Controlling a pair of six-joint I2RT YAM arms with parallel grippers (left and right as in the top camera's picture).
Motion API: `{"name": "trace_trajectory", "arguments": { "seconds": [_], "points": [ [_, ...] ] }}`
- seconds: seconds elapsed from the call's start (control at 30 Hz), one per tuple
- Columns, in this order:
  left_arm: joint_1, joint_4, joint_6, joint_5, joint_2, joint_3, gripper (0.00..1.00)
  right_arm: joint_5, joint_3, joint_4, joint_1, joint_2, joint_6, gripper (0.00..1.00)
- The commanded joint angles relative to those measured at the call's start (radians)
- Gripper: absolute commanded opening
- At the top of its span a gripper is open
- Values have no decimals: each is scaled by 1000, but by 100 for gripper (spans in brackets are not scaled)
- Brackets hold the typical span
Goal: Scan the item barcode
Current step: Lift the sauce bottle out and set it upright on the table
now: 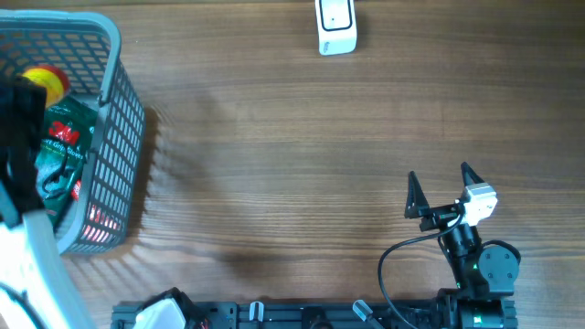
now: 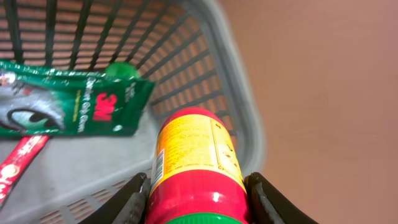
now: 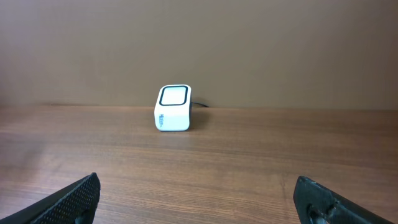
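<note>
Item: red plastic jar with a yellow printed label (image 2: 196,162), green band at its near end.
Location: above the grey slatted plastic basket (image 2: 231,87), at the table's far-left edge, close to the basket's corner wall.
My left pincer (image 2: 199,208): clamped on the jar, one finger against each side.
My right pincer (image 1: 441,178): spread wide, holding nothing, over bare wooden table (image 1: 274,137).
Neighbours: green foil 3M packet (image 2: 68,106) below the jar.
Open room: clear tabletop between basket and white box-shaped scanner (image 3: 172,109).
Unclear: label print too small to read; my left arm cut off in the overhead view.
</note>
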Motion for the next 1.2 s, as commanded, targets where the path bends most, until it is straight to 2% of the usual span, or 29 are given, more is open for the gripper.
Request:
{"name": "trace_trajectory", "arguments": {
  "seconds": [0.0,0.1,0.23,0.47,0.53,0.67,0.9,1.17],
  "points": [
    [-2,9,23,106,-98,33,43,13,-1,3,5,-10,-10,100],
    [-3,9,23,237,-149,33,42,13,-1,3,5,-10,-10,100],
    [-53,-21,23,321,-177,33,42,13,-1,3,5,-10,-9,100],
    [-291,-123,24,319,-154,33,42,13,-1,3,5,-10,-9,100],
    [-370,-135,24,294,-136,33,42,13,-1,3,5,-10,-9,100],
    [-544,-178,23,154,-73,33,43,13,-1,3,5,-10,-9,100],
    [-821,-217,23,27,120,33,44,13,-1,3,5,-10,-10,100],
    [-993,-166,23,-70,377,33,46,13,-1,3,5,-10,-10,100]
  ]
}}
